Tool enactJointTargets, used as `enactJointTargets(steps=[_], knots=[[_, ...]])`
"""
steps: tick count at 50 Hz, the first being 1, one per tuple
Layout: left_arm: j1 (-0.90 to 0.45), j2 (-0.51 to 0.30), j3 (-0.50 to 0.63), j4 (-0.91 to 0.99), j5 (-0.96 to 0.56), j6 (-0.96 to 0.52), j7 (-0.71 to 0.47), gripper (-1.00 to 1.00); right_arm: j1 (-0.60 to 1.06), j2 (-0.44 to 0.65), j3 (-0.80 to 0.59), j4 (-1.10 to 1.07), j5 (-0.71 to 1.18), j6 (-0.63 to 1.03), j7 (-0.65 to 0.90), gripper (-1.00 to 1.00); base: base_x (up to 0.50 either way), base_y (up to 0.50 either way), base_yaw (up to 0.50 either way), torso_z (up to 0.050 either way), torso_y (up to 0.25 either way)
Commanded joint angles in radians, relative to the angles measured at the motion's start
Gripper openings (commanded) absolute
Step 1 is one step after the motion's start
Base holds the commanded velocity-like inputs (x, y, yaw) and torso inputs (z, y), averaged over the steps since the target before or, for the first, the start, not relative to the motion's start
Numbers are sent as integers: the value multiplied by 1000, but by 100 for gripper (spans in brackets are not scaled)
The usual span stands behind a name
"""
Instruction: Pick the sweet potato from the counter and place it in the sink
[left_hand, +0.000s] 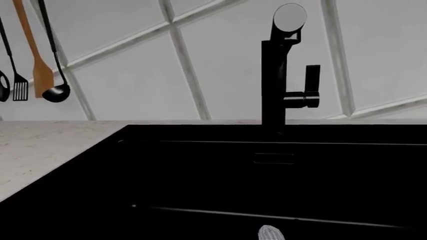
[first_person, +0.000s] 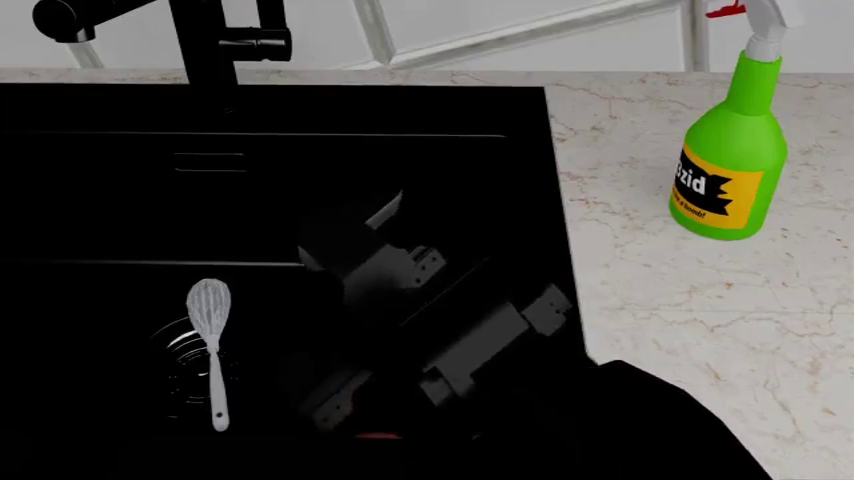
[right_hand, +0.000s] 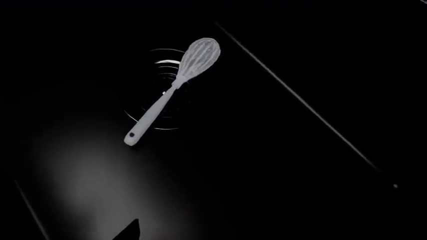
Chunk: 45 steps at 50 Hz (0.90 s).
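Observation:
The black sink (first_person: 120, 200) fills the left of the head view, with its black faucet (first_person: 200, 40) at the back. The white marble counter (first_person: 667, 300) lies to its right. A dark arm reaches from the lower right over the basin, and my right gripper (first_person: 347, 400) hangs low inside it, black against black. One dark fingertip (right_hand: 127, 231) shows in the right wrist view above the sink floor. The sweet potato does not show clearly. Only a thin reddish sliver (first_person: 378, 436) peeks out under the arm. My left gripper shows in no view.
A white whisk (first_person: 211, 345) lies over the round drain (first_person: 180, 360); it also shows in the right wrist view (right_hand: 175, 87). A green spray bottle (first_person: 727, 160) stands on the counter at the right. Utensils (left_hand: 41, 55) hang on the tiled wall left of the faucet (left_hand: 280, 75).

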Motion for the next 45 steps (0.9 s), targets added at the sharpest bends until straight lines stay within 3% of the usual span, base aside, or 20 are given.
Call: enactJointTargets(steps=[1, 17, 45], knots=[[2, 0, 4, -3, -1, 5, -2, 100, 37, 66, 44, -101, 65, 12, 50, 100, 0, 0, 0, 0, 0], [2, -8, -1, 7, -10, -2, -7, 100, 89, 292, 168, -474, 184, 44, 242, 100, 0, 0, 0, 0, 0], [2, -8, 11, -8, -10, 21, -5, 100, -49, 639, 313, -1027, 300, -79, 499, 100, 0, 0, 0, 0, 0]])
